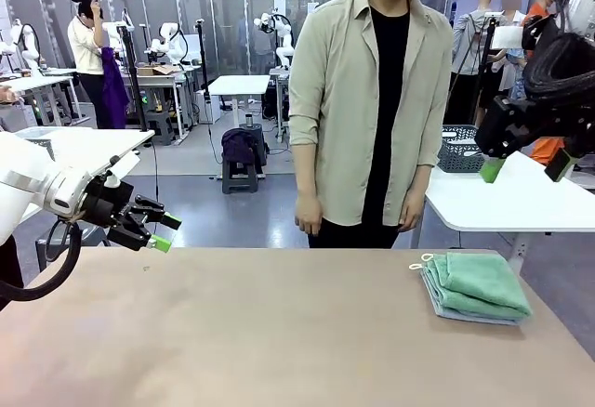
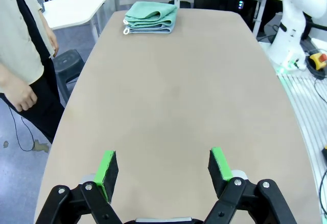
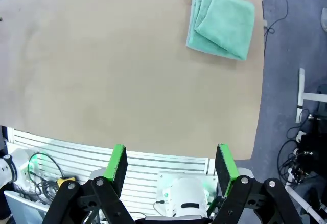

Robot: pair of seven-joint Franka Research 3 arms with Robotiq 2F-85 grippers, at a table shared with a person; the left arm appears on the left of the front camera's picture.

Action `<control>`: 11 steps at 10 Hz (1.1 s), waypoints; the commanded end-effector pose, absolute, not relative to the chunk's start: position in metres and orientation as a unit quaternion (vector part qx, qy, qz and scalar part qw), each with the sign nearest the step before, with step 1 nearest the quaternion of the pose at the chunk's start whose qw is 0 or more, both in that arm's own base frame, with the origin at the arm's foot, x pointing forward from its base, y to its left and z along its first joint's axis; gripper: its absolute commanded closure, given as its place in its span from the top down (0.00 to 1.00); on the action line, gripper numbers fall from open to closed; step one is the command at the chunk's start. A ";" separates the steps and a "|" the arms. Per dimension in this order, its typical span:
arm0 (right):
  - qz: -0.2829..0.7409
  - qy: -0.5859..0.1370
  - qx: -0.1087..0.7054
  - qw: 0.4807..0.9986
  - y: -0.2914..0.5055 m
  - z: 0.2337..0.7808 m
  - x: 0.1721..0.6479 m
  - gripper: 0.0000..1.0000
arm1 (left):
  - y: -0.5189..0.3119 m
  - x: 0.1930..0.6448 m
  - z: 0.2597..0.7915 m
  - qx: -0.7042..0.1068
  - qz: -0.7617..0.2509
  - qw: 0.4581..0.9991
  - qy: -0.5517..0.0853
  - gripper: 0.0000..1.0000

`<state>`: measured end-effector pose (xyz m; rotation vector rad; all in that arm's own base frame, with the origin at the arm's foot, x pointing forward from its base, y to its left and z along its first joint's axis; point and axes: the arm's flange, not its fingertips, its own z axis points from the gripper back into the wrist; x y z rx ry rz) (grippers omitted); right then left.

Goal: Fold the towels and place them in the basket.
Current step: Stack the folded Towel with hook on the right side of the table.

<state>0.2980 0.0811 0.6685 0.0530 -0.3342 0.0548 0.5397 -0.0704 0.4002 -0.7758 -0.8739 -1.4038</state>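
Room: busy lab hall with other white tables and workstations behind; a person (image 1: 372, 100) in a pale shirt stands at the far edge of the table, hands down at their sides.
Surface: tan table (image 1: 260, 333), bare apart from the towels.
Towels: mint green towel (image 1: 479, 282) lies folded on top of the light blue-grey towel (image 1: 465, 315), stacked together near the far right corner; a small white loop sticks out at the stack's far left corner.
Basket: a dark mesh basket (image 1: 460, 150) sits on a white table behind the person, well apart from the towels; whether it is the one meant for this task I cannot tell.
Left gripper (image 1: 158, 230): hangs above the table's left edge, jaws standing wide, nothing between the green pads.
Right gripper (image 1: 522, 167): raised high at the right side well short of the towels, jaws apart and empty.
Step in hand: by my reading, folding looks done and placing has not begun.
Next move calls for: probably the right arm to descend on the stack and pinch both layers at one edge, and a basket within reach.
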 end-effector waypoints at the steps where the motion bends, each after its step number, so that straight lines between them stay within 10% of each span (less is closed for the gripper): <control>1: 0.027 -0.163 0.026 0.986 0.081 0.667 0.301 0.86 | -0.070 0.539 0.403 -0.342 -0.605 0.611 -0.379 0.90; 11: 0.027 -0.163 0.026 0.986 0.081 0.667 0.301 0.86 | -0.070 0.539 0.403 -0.342 -0.605 0.611 -0.379 0.90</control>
